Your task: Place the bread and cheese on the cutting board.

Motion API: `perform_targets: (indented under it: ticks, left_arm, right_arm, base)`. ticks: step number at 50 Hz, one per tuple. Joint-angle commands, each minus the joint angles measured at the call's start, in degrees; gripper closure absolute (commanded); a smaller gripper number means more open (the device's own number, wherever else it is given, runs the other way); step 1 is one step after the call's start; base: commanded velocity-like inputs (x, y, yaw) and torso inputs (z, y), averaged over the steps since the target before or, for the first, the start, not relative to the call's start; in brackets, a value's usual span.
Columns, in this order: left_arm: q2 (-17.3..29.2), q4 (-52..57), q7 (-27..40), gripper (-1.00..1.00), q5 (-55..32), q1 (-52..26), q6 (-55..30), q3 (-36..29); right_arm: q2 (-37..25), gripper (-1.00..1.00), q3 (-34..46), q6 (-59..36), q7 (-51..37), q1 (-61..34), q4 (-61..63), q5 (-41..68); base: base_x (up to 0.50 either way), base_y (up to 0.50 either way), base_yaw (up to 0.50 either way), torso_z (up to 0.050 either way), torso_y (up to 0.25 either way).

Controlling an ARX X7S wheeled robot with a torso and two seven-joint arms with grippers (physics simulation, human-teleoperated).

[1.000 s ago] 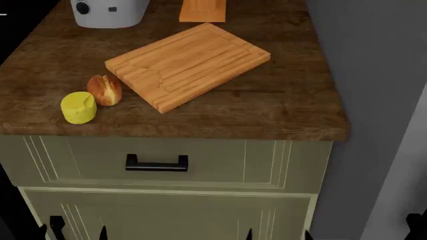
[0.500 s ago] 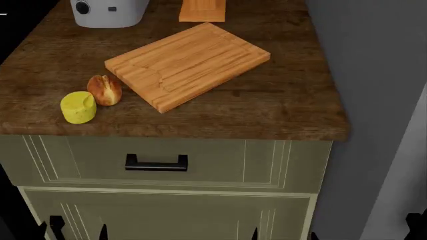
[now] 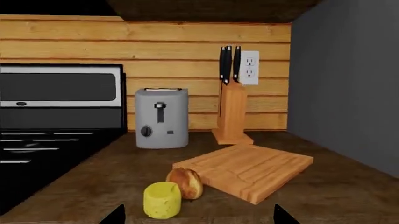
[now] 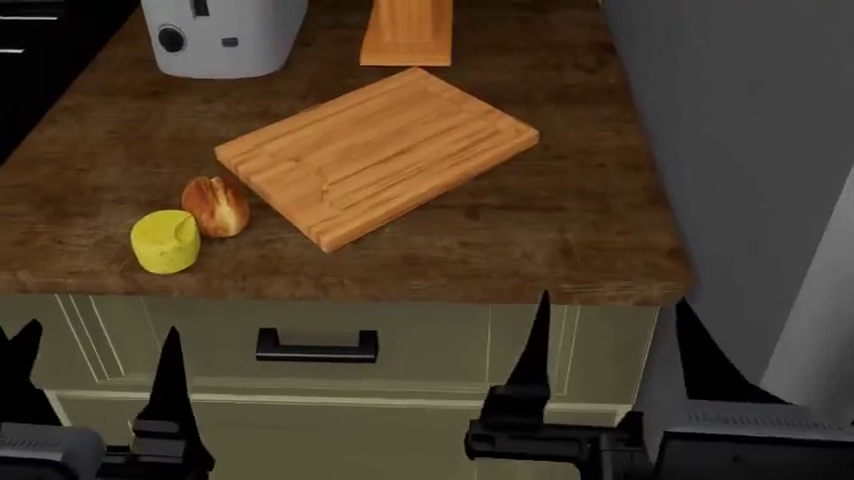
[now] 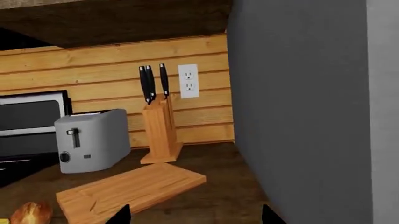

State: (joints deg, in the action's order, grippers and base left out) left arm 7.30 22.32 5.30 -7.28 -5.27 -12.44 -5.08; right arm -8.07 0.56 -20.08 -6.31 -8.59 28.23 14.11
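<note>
The bread, a golden-brown roll, lies on the dark wooden counter just left of the cutting board. The cheese, a pale-yellow cylinder, stands beside it nearer the counter's front edge. Both show in the left wrist view, the bread and the cheese, with the board behind. The right wrist view shows the board and the bread at the frame's edge. My left gripper and right gripper are open and empty, below the counter's front edge, in front of the drawer.
A grey toaster and an upright wooden knife block stand at the back of the counter. A grey wall borders the counter's right side. A black stove lies to the left. A drawer with a black handle is below.
Both grippers have risen into the head view from below, fingertips now reaching near the counter's front edge. The view has shifted slightly. Bread, cheese and board have not moved.
</note>
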Motion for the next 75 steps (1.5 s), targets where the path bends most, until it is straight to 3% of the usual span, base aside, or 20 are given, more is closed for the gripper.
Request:
perform_targets:
  ticks: [1,7,27,37,49,75]
  left_arm:
    - [2.1,9.2,-0.1,-1.0,2.7,-2.4,-5.6,0.4]
    - [2.2,8.4,0.1,-1.0,1.9,-2.2,-7.2,0.4]
    - [4.0,8.4,2.8,-1.0,6.8,-2.9,-8.4,-2.7]
    - [3.7,13.6,2.6,-1.0,0.4,-3.0,-22.8,3.2]
    - [3.7,6.7,1.0,-1.0,-0.3,2.2,-18.7,1.1]
    - [3.7,15.0,2.9,-1.0,-5.2,6.9,-21.1,5.1]
  right_arm:
    - [-1.5,-1.0,0.4,-4.5,0.8,-3.2,4.1,-2.2]
    - [-2.0,-1.0,2.2,-4.3,0.8,-3.3,5.2,-3.0]
    - [-1.7,-1.0,1.2,-2.9,-0.4,-2.7,6.4,-1.0]
    - [-2.2,-1.0,0.9,-4.8,-0.5,-3.1,7.1,1.2]
    - [-2.6,-1.0,1.6,-2.9,-0.7,-2.5,7.0,1.4]
    - [-4.1,-1.0,2.5,-0.6,-1.5,-2.2,6.4,3.8]
  base:
    - [0.5,0.1,0.0,0.05,0.0]
    - [0.5,0.1,0.0,0.05,0.0]
    - [0.5,0.05,0.0,0.0,0.0]
    - [0.07,0.02,0.0,0.0,0.003]
    - [0.07,0.11,0.0,0.0,0.0]
    - [0.1,0.0,0.0,0.0,0.0]
